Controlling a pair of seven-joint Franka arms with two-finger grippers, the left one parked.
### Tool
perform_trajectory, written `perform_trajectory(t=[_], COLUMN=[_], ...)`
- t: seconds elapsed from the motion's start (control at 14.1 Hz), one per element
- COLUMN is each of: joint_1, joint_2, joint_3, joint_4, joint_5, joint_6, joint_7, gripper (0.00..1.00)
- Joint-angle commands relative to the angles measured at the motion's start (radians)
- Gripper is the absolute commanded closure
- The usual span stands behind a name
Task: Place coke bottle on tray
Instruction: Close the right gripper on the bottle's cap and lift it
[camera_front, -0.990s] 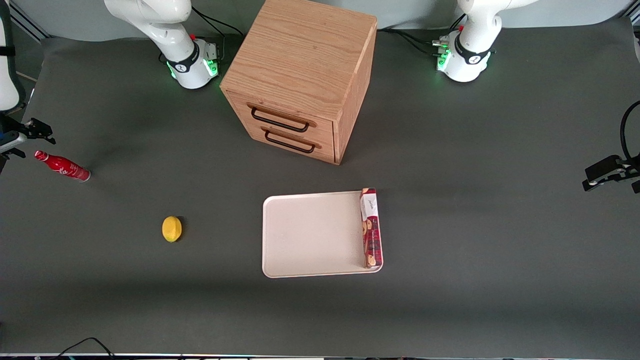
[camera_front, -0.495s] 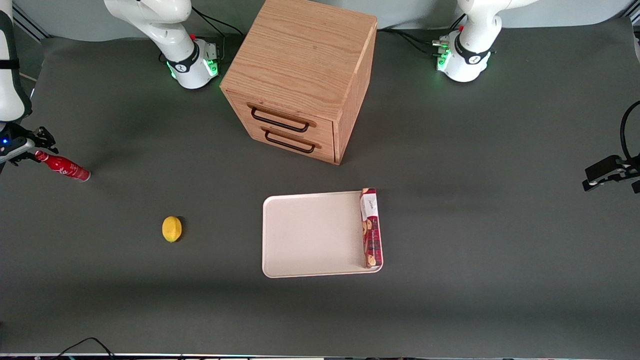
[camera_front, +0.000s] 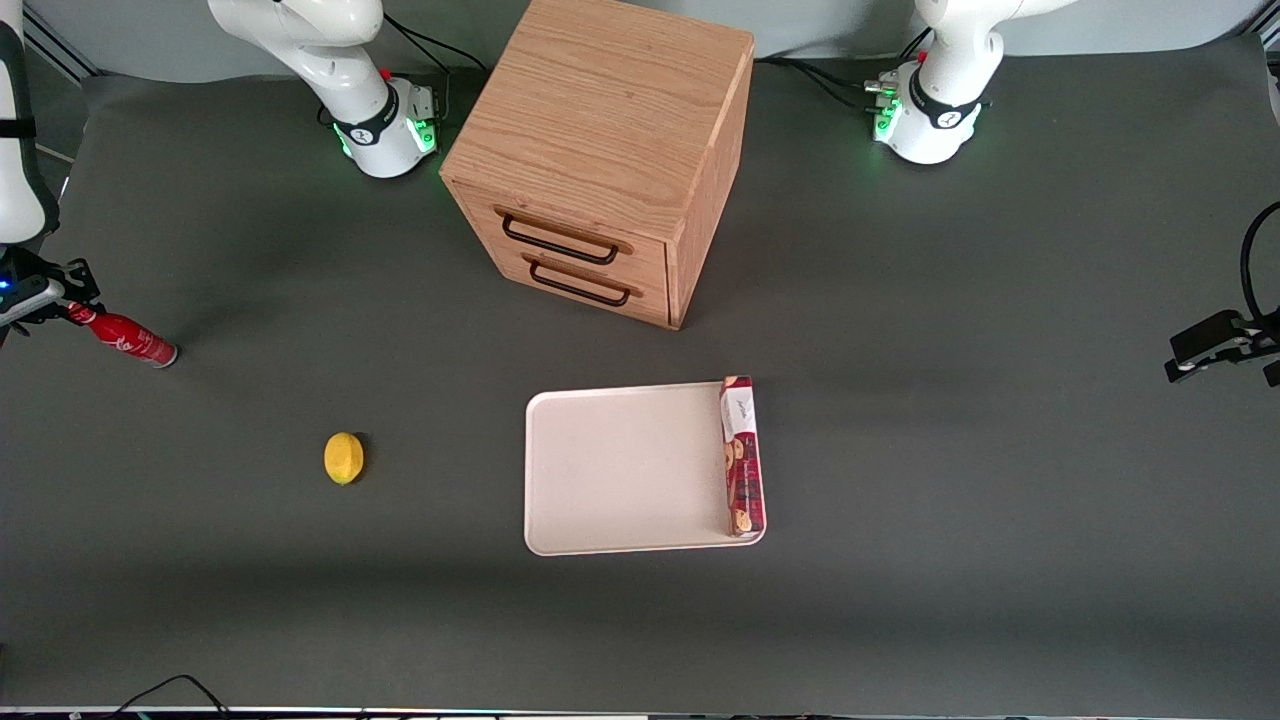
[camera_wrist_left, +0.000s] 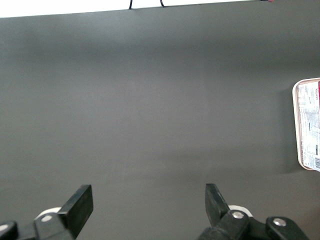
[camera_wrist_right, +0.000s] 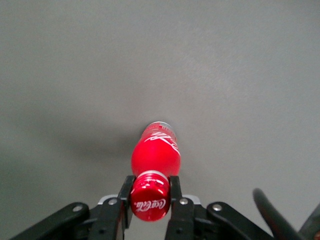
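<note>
On the dark grey table (camera_front: 900, 420), toward the working arm's end, the gripper (camera_wrist_right: 150, 197) clamps the coke bottle (camera_wrist_right: 155, 152) at its cap, well apart from the tray (camera_front: 620, 470).

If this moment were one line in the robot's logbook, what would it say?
gripper: shut on coke bottle cap | bottle: at working arm's table end | tray: holds biscuit packet only

The small red coke bottle (camera_front: 123, 337) (camera_wrist_right: 154, 157) stands on the table at the working arm's end, the gripper (camera_front: 62, 300) (camera_wrist_right: 150, 200) clamping its cap. The cream tray (camera_front: 620, 470) lies flat, well apart.
</note>
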Motion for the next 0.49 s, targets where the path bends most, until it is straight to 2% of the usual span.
perform_trajectory(t=[0.0, 0.28, 0.42], joint_1=[0.015, 0.015, 0.015], joint_2=[-0.037, -0.035, -0.04], joint_3=[0.017, 0.135, 0.21], joint_4=[0.139, 0.432, 0.586], joint_5=[0.033, 0.009, -0.025], joint_6=[-0.193, -0.527, -0.691], joint_7=[0.018, 0.159, 0.258], gripper=[1.0, 1.0, 1.0])
